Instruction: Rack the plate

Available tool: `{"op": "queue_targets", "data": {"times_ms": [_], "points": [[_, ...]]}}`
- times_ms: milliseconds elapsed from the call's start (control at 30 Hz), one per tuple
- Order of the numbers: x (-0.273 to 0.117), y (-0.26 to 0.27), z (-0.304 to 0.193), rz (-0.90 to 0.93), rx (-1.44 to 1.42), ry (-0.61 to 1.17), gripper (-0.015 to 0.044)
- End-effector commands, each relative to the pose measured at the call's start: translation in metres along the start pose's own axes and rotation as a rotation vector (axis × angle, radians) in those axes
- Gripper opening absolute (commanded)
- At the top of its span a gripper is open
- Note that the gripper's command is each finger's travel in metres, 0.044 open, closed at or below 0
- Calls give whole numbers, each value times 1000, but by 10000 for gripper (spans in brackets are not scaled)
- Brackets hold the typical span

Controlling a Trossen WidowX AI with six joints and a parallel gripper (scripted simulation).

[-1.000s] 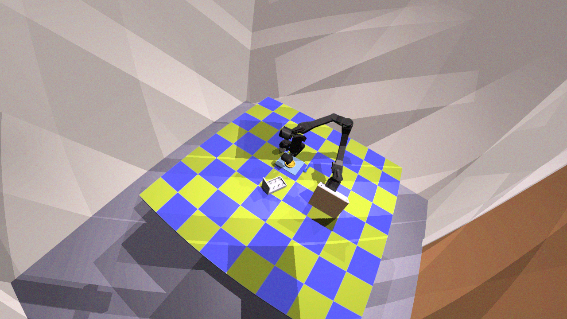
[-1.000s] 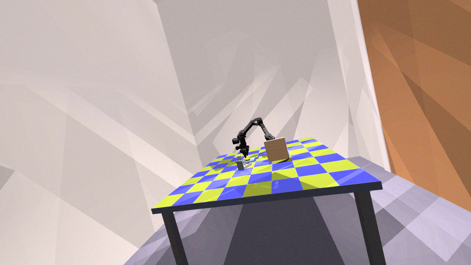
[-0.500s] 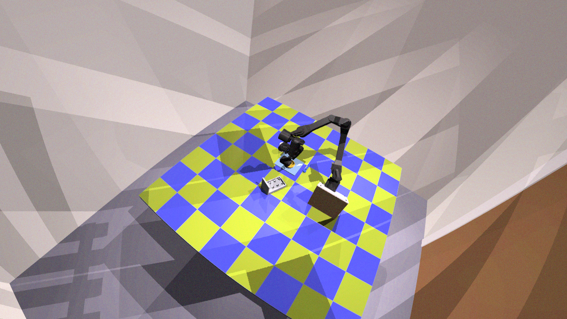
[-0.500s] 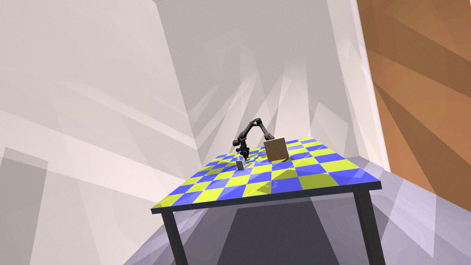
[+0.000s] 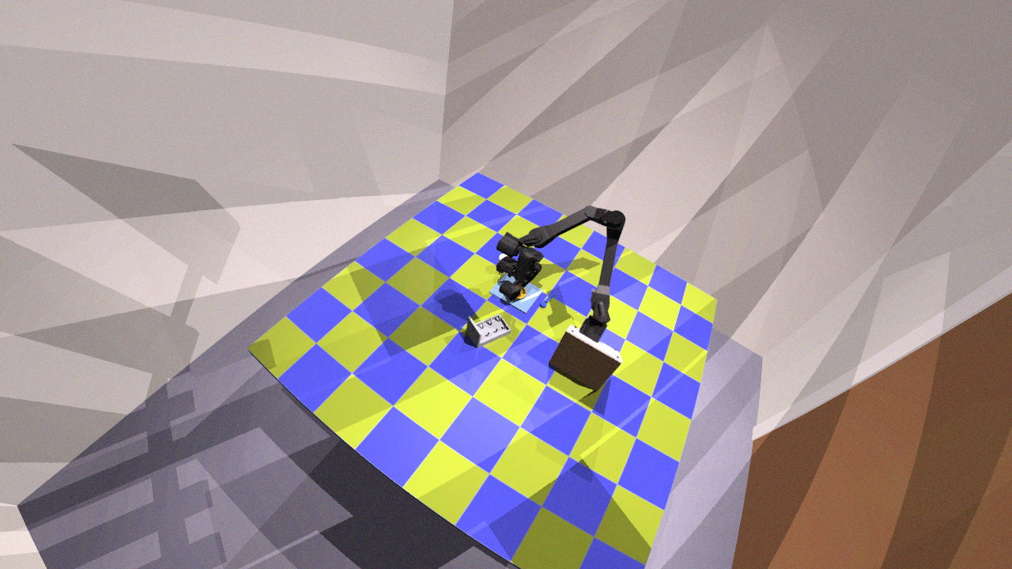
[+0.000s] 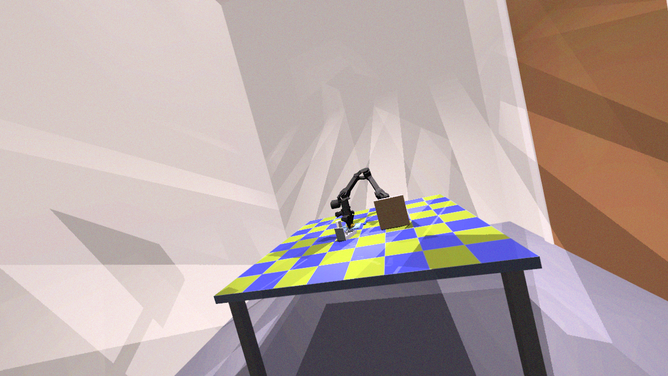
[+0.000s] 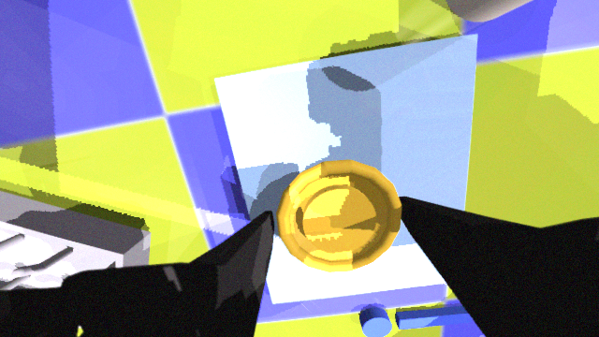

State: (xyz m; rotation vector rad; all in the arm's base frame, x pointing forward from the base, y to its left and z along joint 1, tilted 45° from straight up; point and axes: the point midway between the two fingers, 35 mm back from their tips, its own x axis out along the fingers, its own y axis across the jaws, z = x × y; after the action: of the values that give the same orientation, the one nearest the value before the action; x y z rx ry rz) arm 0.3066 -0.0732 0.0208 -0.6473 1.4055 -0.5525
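The yellow round plate [image 5: 522,293] [image 6: 352,225] [image 7: 339,257] lies flat, face up, over the light blue board [image 5: 526,307] [image 7: 426,117]. My gripper [image 7: 334,211] points down over it and is open, with one black finger on each side of the rim. In the wrist view the right fingertip meets the rim's outline and a narrow gap shows at the left one; contact cannot be told. The white-grey dish rack [image 5: 492,331] [image 6: 341,234] [image 7: 136,255] stands beside the board, at the left of the wrist view, partly hidden there by the left finger. No plate stands in the slots I can see.
A small blue cylinder [image 7: 375,323] and a blue bar [image 7: 421,319] lie by the board's near edge in the wrist view. A grey rounded object [image 7: 487,7] shows at its top right. A brown box-like block [image 5: 583,359] [image 6: 392,213] stands at the arm's base.
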Motion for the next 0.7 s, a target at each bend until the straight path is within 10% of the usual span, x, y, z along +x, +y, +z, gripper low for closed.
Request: {"op": "queue_targets", "data": {"times_ms": [0,267,667], "points": [[1,0,0,-6,-4,1,346],[1,0,0,-6,-4,1,293],[-45,6,12,12,-5,-2,0]]}}
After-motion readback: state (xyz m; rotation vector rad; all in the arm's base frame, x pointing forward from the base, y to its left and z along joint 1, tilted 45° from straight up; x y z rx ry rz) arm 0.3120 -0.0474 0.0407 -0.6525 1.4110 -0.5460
